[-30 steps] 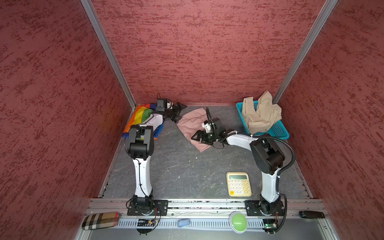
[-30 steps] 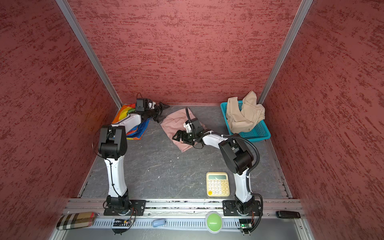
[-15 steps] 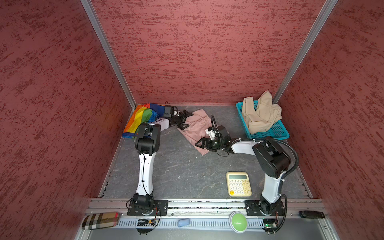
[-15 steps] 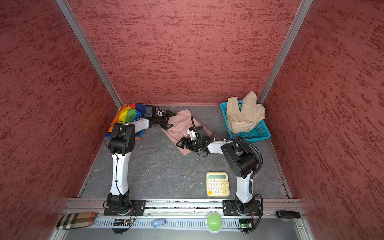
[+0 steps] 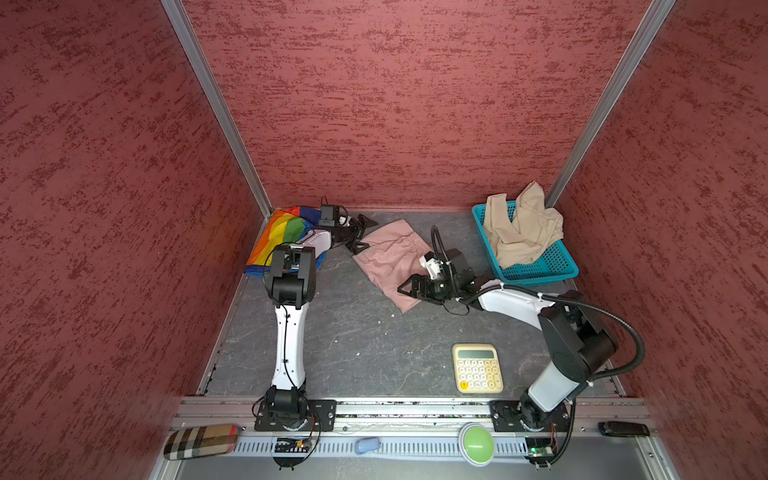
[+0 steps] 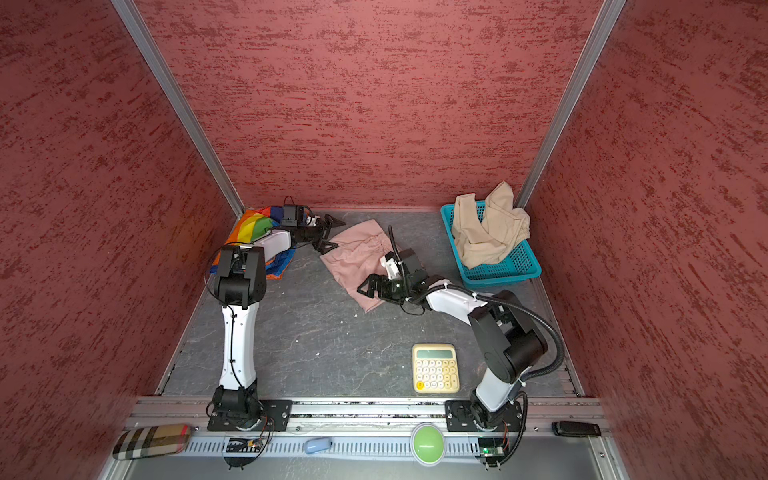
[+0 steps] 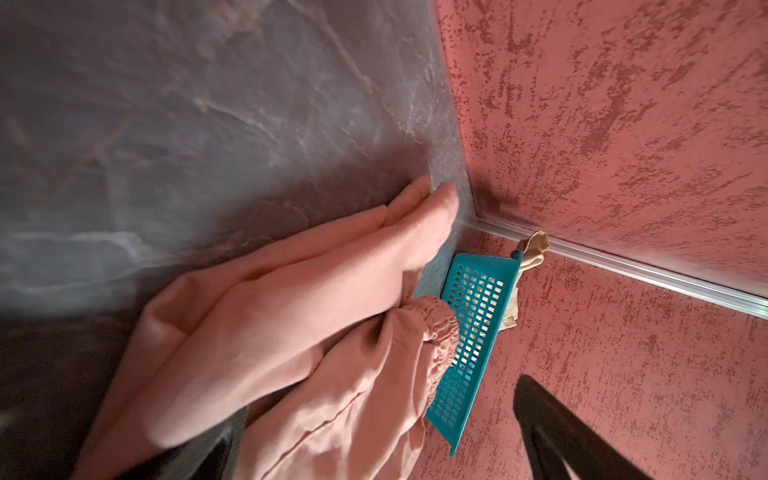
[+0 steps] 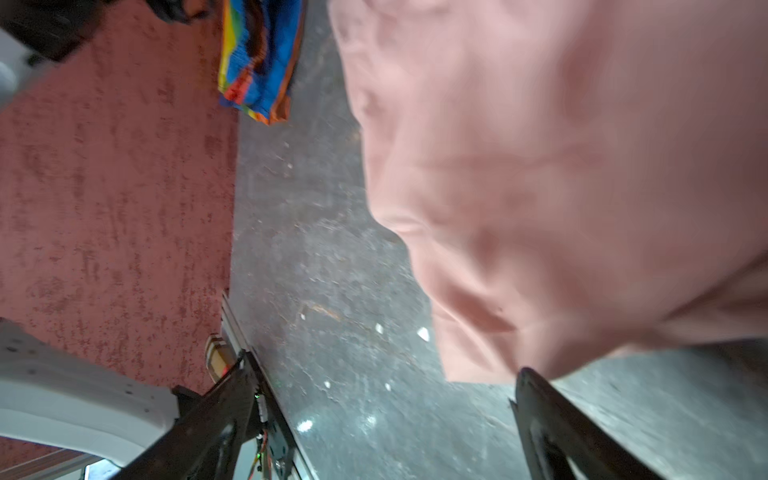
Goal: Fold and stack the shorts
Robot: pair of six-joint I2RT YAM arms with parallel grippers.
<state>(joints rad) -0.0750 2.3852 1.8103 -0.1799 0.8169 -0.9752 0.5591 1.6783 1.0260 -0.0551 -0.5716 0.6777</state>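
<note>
The left arm has closed in on the pink shorts (image 5: 388,257) over the last second. The left end effector (image 5: 368,235) has come down at the pink pair's far left corner. The right end effector (image 5: 405,287) has drawn back toward their near end. The cloth itself lies much where it did.

Both end effectors stand spread wide and grip nothing. In the left wrist view the pink shorts (image 7: 291,311) run between the fingers, unpinched. In the right wrist view only bare surface (image 8: 332,291) lies between the fingers, with the cloth's near corner just beside one of them.

Further out, the pink shorts lie doubled over at the middle back of the surface (image 5: 353,340), gathered waist showing. The rainbow shorts sit folded against the left wall, and the beige shorts (image 5: 519,232) are heaped in the basket (image 5: 548,270) at far right.

With open jaws at opposite ends, a two-point grasp looks likely, for another fold or a lift onto the rainbow pair. The beige pair looks untouched.
</note>
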